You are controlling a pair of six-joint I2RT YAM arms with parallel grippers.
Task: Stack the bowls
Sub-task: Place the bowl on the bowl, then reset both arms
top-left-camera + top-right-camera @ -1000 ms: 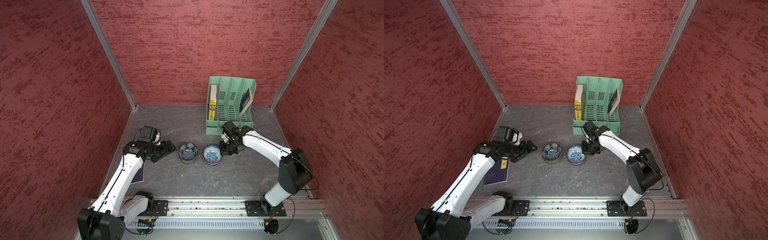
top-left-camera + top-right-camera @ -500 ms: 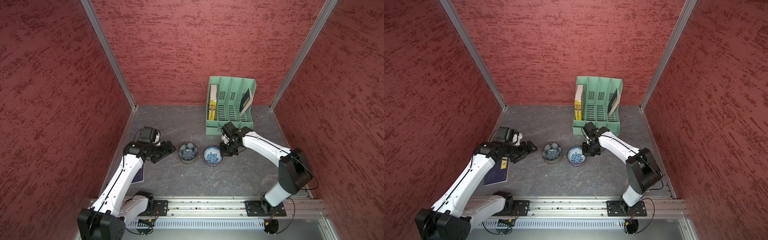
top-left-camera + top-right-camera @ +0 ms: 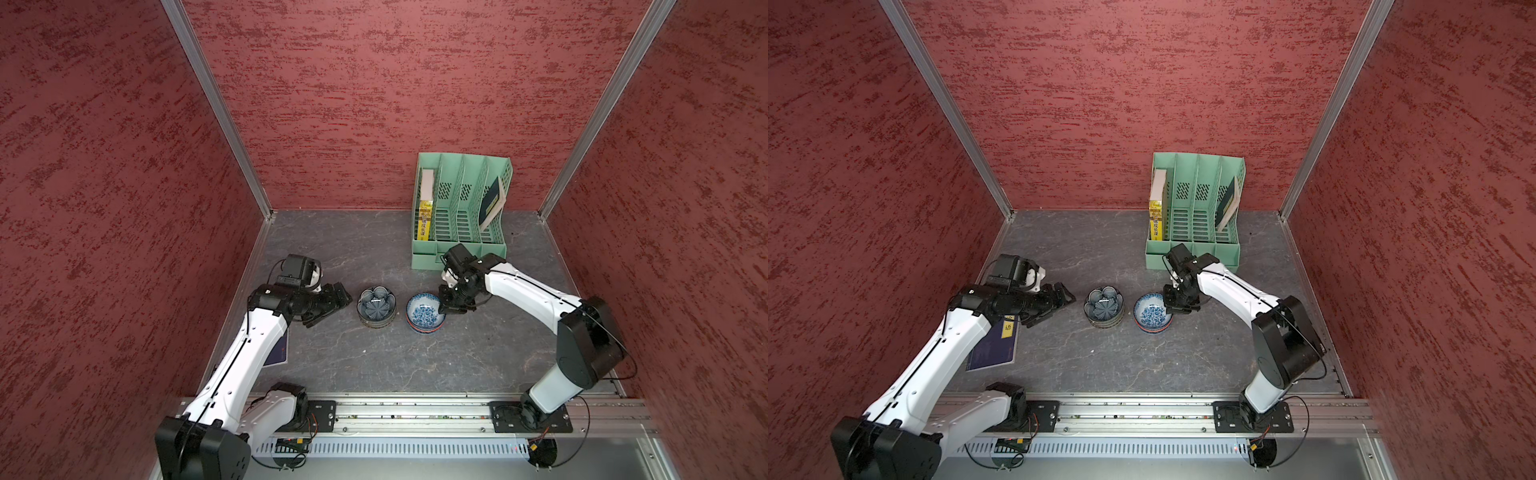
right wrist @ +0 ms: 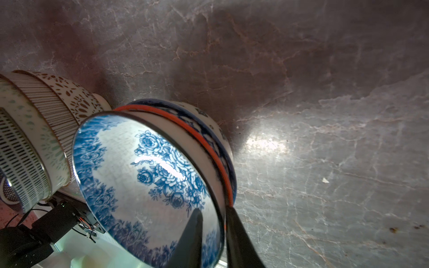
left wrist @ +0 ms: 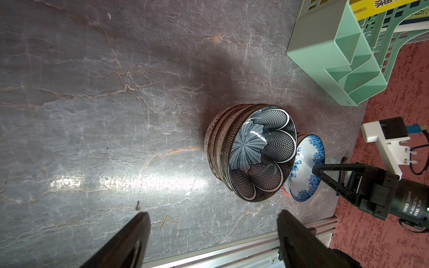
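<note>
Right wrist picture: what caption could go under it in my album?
Right gripper straddling the rim of the top blue-flowered bowl.

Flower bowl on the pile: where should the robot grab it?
Probably by the rim of the flower bowl, one finger inside and one outside, coming down on the side nearest the open left gripper. It sits upright, nested in the pile, so only its rim is free.

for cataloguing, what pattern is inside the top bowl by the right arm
The round ceramic bowl shows blue roses on white; right wrist view.
</note>
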